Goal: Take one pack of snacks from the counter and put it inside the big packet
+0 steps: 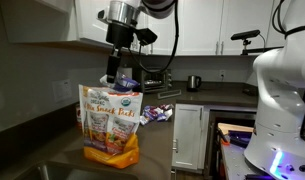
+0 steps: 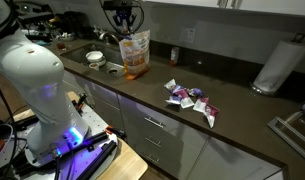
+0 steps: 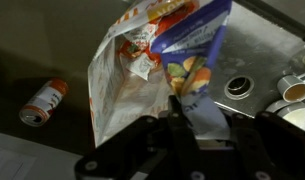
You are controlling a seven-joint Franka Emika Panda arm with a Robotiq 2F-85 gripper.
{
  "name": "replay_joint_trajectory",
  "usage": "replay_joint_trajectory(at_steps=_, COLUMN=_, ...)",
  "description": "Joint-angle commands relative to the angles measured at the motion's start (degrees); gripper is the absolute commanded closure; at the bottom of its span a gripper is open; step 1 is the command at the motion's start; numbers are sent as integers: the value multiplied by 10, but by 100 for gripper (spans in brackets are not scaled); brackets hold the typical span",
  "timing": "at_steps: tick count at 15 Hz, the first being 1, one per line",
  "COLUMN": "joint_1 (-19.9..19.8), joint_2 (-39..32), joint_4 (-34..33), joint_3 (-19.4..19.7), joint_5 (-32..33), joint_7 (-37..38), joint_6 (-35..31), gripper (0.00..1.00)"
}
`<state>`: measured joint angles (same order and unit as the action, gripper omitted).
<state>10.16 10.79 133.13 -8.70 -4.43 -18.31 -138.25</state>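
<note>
The big packet stands upright on the dark counter, orange and cream with fruit pictures; it also shows in an exterior view and, with its top open, in the wrist view. My gripper hangs just above its top and is shut on a small purple-white snack pack, which hangs over the packet's mouth. The gripper also shows in the wrist view and in an exterior view. Several more small packs lie on the counter, also seen in an exterior view.
A sink with a round drain lies beside the big packet. A small orange bottle lies on the counter. A paper towel roll stands at the far end. A kettle stands at the back.
</note>
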Motion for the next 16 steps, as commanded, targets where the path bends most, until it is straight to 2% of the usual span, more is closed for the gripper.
replay_joint_trajectory(at_steps=1, joint_1=9, joint_2=23, joint_4=55, joint_3=10, joint_5=-4, joint_7=-26, joint_6=-83, gripper=53)
replay_joint_trajectory(at_steps=5, joint_1=2, joint_2=32, joint_4=81, joint_3=15, joint_5=16, joint_7=-12, joint_6=-104, gripper=27)
replay_joint_trajectory(at_steps=9, joint_1=-25, joint_2=42, joint_4=87, joint_3=19, joint_5=91, joint_7=33, joint_6=-96, gripper=1)
replay_joint_trajectory(at_steps=11, joint_1=-37, joint_2=46, joint_4=86, joint_3=24, joint_5=123, joint_7=50, joint_6=-94, gripper=0)
replay_joint_trajectory(at_steps=16, joint_1=-93, joint_2=27, joint_4=69, joint_3=22, joint_5=229, joint_7=152, joint_6=-63, gripper=0)
